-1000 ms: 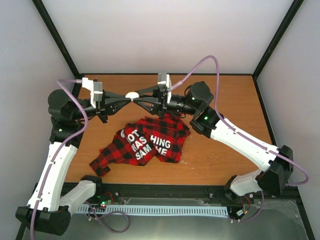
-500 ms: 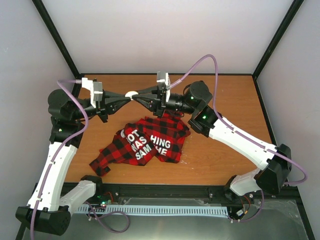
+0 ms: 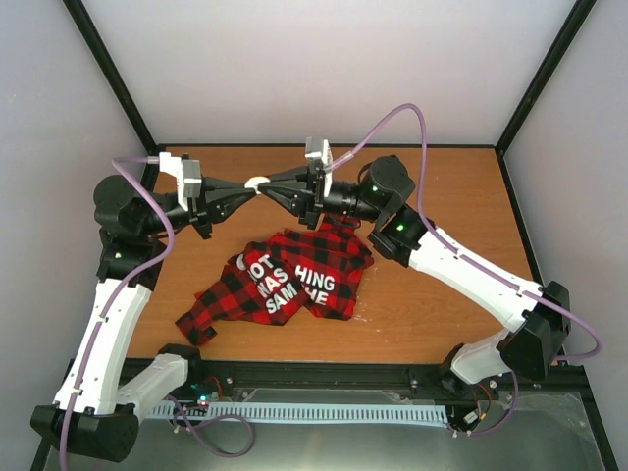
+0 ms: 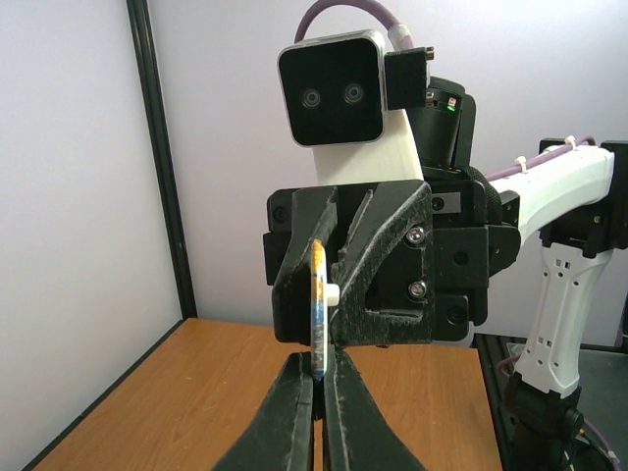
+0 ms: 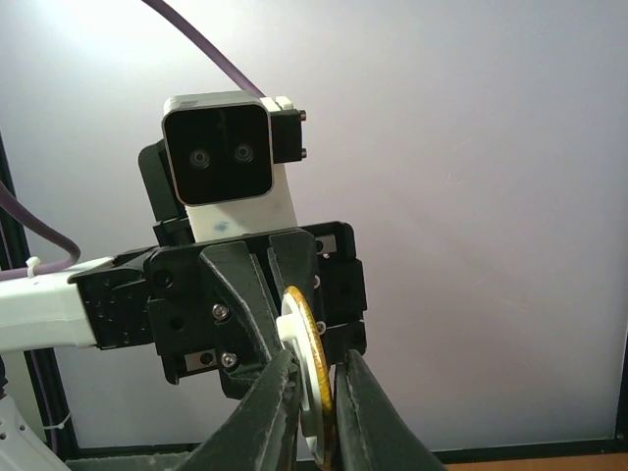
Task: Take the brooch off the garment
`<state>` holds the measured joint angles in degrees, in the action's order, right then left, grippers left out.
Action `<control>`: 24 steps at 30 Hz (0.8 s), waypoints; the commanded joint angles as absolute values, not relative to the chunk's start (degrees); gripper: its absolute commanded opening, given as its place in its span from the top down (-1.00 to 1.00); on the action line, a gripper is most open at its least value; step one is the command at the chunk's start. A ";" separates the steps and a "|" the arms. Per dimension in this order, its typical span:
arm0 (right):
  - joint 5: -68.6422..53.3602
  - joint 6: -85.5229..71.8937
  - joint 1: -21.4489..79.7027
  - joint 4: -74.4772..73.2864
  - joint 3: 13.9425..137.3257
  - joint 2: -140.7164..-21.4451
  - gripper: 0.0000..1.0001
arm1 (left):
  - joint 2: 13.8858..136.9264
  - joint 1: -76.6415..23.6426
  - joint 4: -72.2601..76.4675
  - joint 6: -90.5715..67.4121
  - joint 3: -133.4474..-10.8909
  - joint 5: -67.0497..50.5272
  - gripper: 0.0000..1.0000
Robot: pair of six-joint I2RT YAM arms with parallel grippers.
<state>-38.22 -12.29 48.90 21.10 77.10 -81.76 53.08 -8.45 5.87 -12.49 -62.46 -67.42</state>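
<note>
A robot lab cell: plain white walls (image 3: 334, 69), black frame posts (image 3: 110, 69), wooden table (image 3: 461, 196).

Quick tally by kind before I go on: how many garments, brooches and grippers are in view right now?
garment: 1
brooch: 1
grippers: 2, the left gripper and the right gripper, both closed on the brooch above the table
Total: 4

garment (image 3: 285, 275): soft checked cloth | table (image 3: 442, 206): matt wood | brooch (image 5: 314, 373): glossy gold rim
</note>
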 commanded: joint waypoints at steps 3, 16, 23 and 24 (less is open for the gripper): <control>-36.78 -11.98 49.48 17.75 79.24 -83.27 0.77 | 52.99 -8.77 4.83 -11.29 -63.02 -68.49 0.98; -30.09 -11.05 49.49 11.34 81.23 -84.73 0.71 | 52.99 -8.79 4.58 -10.81 -63.11 -68.29 0.99; -25.77 -9.78 49.57 9.66 81.36 -84.77 0.68 | 52.94 -8.79 4.49 -10.89 -63.24 -68.36 0.98; -25.39 -9.65 49.57 9.40 81.43 -84.82 0.67 | 52.98 -8.81 4.49 -10.90 -63.20 -68.31 0.99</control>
